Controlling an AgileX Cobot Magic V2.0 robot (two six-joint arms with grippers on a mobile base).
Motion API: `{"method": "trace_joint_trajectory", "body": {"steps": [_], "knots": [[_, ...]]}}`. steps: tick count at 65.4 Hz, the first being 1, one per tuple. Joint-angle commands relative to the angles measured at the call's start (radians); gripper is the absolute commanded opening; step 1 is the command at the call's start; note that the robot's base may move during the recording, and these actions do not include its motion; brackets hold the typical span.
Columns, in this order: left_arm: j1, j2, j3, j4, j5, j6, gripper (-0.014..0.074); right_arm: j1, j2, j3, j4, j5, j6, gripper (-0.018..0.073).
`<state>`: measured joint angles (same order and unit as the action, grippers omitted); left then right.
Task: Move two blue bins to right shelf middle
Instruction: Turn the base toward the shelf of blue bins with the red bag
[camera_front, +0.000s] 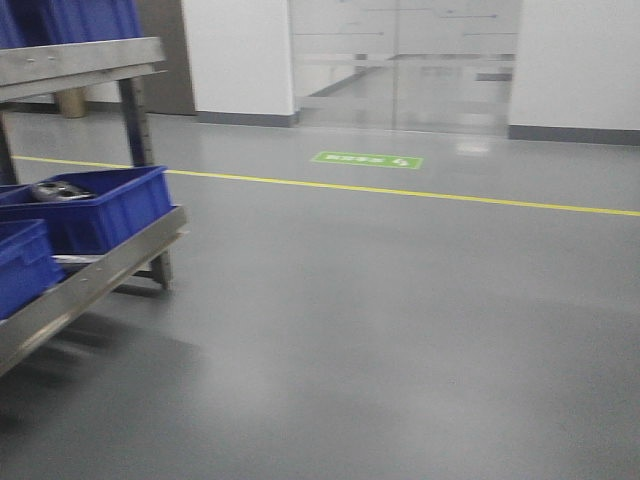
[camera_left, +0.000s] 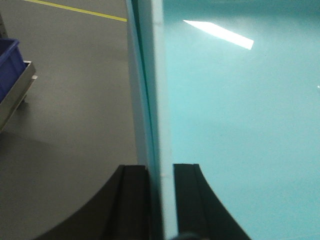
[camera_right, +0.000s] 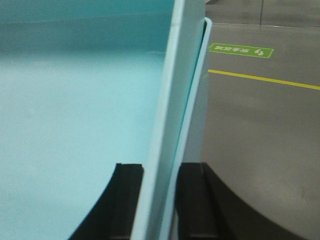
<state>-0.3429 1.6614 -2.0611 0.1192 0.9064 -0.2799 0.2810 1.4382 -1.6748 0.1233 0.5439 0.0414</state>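
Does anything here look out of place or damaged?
Nothing looks spilled or broken. One oddity: the bin clamped by the left gripper and right gripper looks pale turquoise, while the shelf bin is dark blue; perhaps only camera colour.

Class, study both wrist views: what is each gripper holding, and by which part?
Both hold the light blue bin by its side walls: the left gripper is shut on the left wall, the right gripper on the right wall.

at twelve o'clock i see a yellow line (camera_front: 420, 192) crossing the grey floor (camera_front: 380, 330), a green floor marking (camera_front: 366, 159) just beyond, then glass doors (camera_front: 405, 65).
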Motion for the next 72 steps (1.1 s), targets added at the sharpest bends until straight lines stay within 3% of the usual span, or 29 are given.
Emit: {"method": "trace_joint_trajectory", "body": {"steps": [1,72], "knots": [[-0.001,-0.022,-0.017,-0.02,-0.095,0.005,-0.0111,-0.002,-0.024,-0.01,0.03,-0.106,0.001,-0.0153],[-0.001,-0.022,-0.017,-0.02,-0.095,0.005,-0.0111,-0.002,-0.024,-0.01,0.03,-0.106,0.001,-0.0153]]}}
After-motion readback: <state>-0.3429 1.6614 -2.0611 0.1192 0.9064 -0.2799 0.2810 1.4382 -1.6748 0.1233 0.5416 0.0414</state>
